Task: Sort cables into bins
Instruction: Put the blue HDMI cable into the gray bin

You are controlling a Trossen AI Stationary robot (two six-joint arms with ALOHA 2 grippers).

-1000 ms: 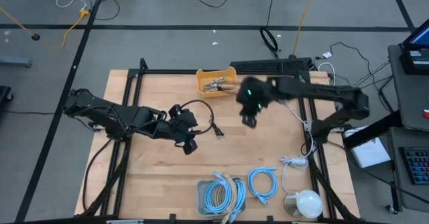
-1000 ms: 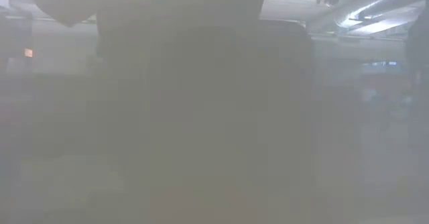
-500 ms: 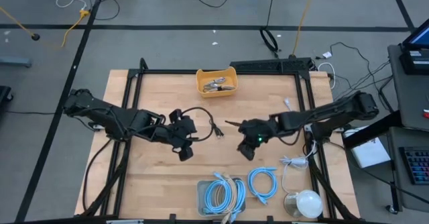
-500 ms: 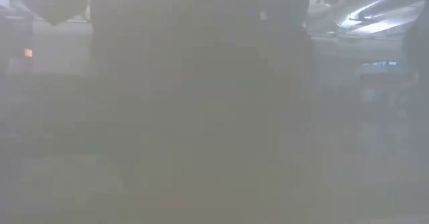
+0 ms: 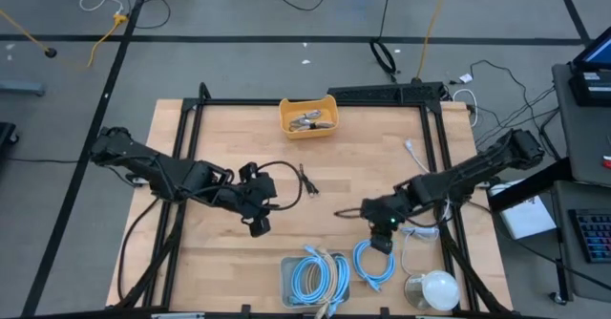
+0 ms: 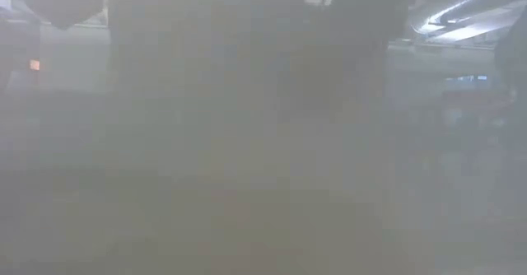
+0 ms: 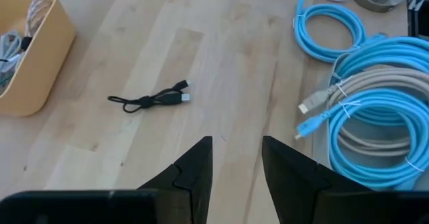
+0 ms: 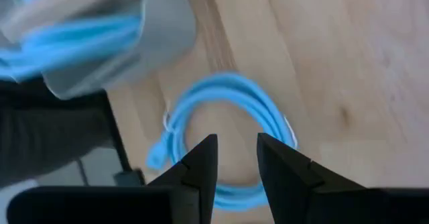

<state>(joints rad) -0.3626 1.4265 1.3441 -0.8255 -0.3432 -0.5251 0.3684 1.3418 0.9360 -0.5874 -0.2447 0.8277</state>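
Observation:
In the high view my right gripper (image 5: 380,244) hovers open over a loose light-blue coiled cable (image 5: 359,262) lying flat near the table's near edge. In the right wrist view its fingers (image 8: 236,147) stand above that coil (image 8: 231,83) without touching it. My left gripper (image 5: 256,225) is open and empty at mid-table. A short black cable (image 5: 305,179) lies ahead of it on the wood (image 7: 151,101). The grey bin (image 5: 286,286) holds light-blue coils and a beige one (image 7: 365,93). The orange bin (image 5: 286,118) near the far edge holds thin cables.
A round white dome (image 5: 434,288) sits at the near right corner, with a loose white cord and plug (image 5: 420,229) beside the right gripper. The low view is fogged and shows nothing usable. The short black cable lies between the two bins.
My right gripper has swung from beside the orange bin toward the near edge and now stands over the loose light-blue coil. My left gripper has drifted a little toward the near edge. The cables on the table have stayed where they were.

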